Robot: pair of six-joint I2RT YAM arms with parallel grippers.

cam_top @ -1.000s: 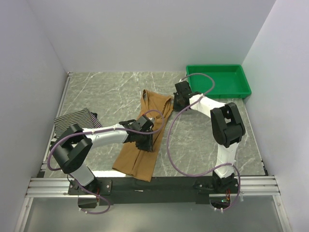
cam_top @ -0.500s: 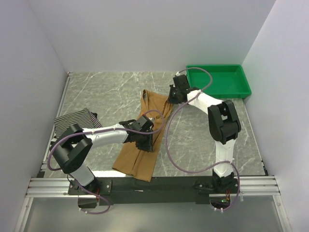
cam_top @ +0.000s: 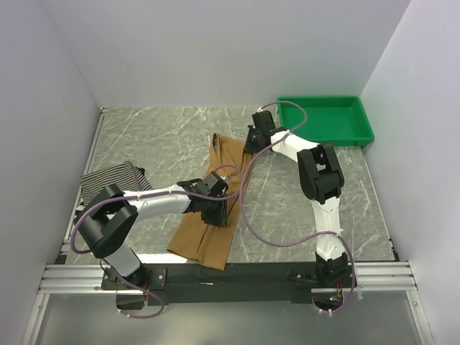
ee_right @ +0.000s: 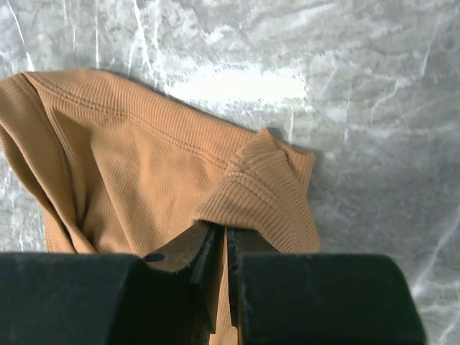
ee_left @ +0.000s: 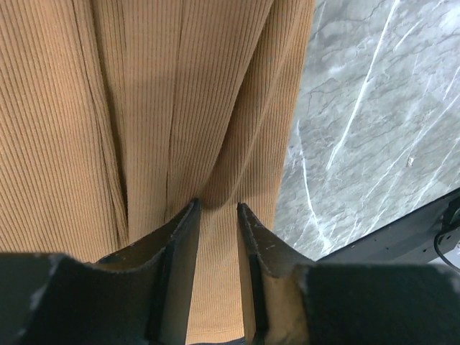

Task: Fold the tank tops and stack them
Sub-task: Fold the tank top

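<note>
Tan tank top (cam_top: 205,237) lies flat-ish on the marble tabletop (cam_top: 165,136), mid-table. It is a long narrow shape running from about 1 o'clock (neck/strap end) down to about 7 o'clock, w/ the near hem close to the front rail.

Left hand (cam_top: 215,208) sits low over the middle of the tan top, on its 3 o'clock side. In the wrist cam the two fingers are partly closed w/ a narrow gap. A ridge of ribbed cloth lies betw. the tips, and creases fan out from that spot toward 12 o'clock. It is part-open over the tan top, not pinching it. Bare tabletop shows just to the 3 o'clock side of the cloth edge.

Right hand (cam_top: 253,140) is at the far end of the same top, at its 1 o'clock corner. In the wrist cam the fingers are nearly pressed together, nipping a small raised flap of the stitched edge. That corner is peaked up off the tabletop, while the rest of the top spreads toward 7 o'clock.

Thin-striped tank top (cam_top: 111,178) is bunched at the 9 o'clock edge of the tabletop, well apart from the tan one and partly behind the left arm.

Green tray (cam_top: 325,100) is in the 1–2 o'clock corner, near the right hand, not touching the cloth.
</note>
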